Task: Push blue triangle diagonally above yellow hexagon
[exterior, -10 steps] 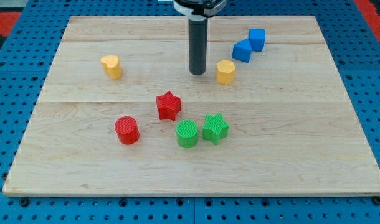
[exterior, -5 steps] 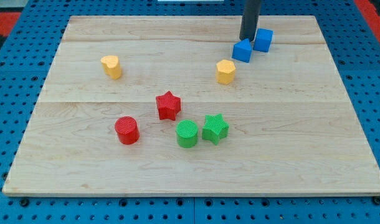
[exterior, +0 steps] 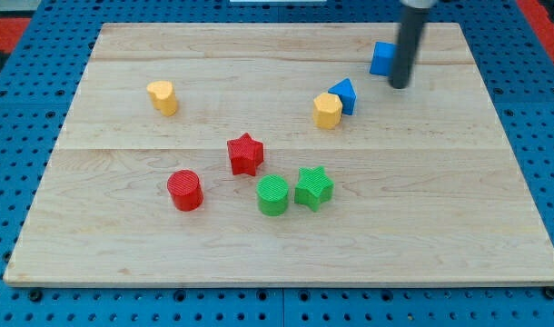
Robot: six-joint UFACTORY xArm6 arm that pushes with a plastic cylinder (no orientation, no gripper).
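Observation:
The blue triangle (exterior: 344, 95) lies right of centre on the wooden board (exterior: 123, 245), touching the upper right side of the yellow hexagon (exterior: 327, 111). My tip (exterior: 400, 85) is to the right of the triangle and a little above it, apart from it. It stands just below and right of a blue cube (exterior: 381, 58), and the rod covers the cube's right edge.
A yellow heart-like block (exterior: 163, 96) lies at the upper left. A red star (exterior: 245, 153), a red cylinder (exterior: 184, 190), a green cylinder (exterior: 272, 194) and a green star (exterior: 313, 187) sit in the lower middle.
My tip swept from the board's middle up to the two blue blocks, then right and down. The blue triangle slid down-left against the yellow hexagon. The blue cube barely moved.

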